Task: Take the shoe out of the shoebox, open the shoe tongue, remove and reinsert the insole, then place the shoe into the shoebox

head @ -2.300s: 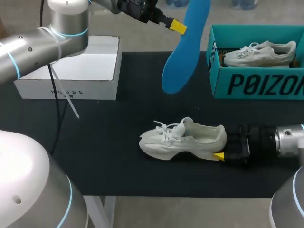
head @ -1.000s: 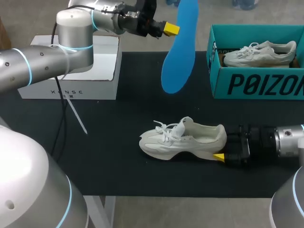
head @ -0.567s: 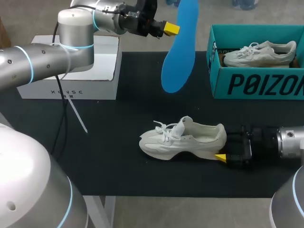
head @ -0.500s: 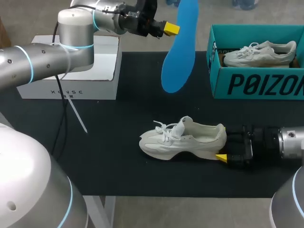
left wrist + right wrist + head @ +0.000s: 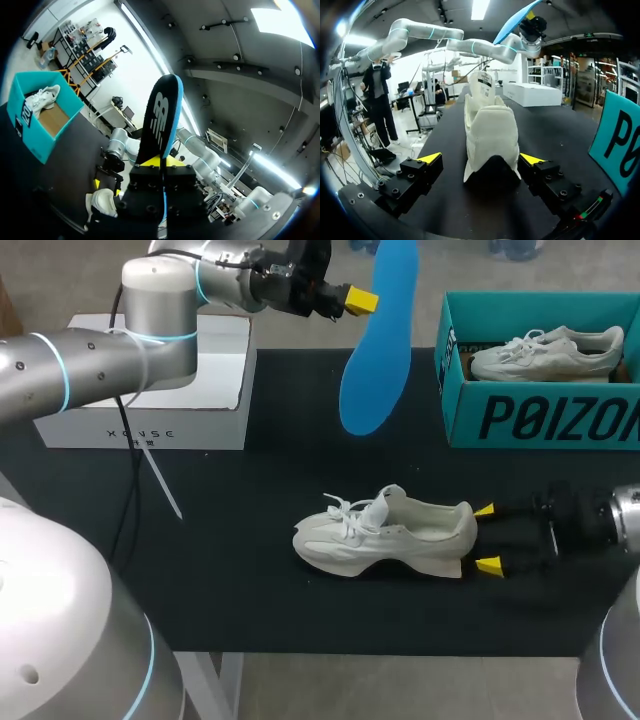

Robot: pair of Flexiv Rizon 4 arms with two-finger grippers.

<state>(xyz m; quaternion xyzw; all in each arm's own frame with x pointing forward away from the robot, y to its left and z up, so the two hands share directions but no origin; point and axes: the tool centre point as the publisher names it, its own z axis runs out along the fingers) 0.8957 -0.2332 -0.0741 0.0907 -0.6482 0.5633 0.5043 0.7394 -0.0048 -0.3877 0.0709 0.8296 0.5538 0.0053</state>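
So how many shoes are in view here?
2. One white sneaker lies on the table, heel by the right gripper's open fingers; the other sneaker sits in the teal shoebox. The closed white box could hide more.

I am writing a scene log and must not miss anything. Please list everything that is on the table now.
loose shoe: one, white, middle of table
boxed shoe: one, white, inside shoebox
shoebox: one, teal, far right
insole: one, blue, raised above table
flat box: one, white, far left
table: one, black
left hand: one, yellow-tipped, shut on insole
right hand: one, yellow-tipped, open, either side of loose shoe's heel
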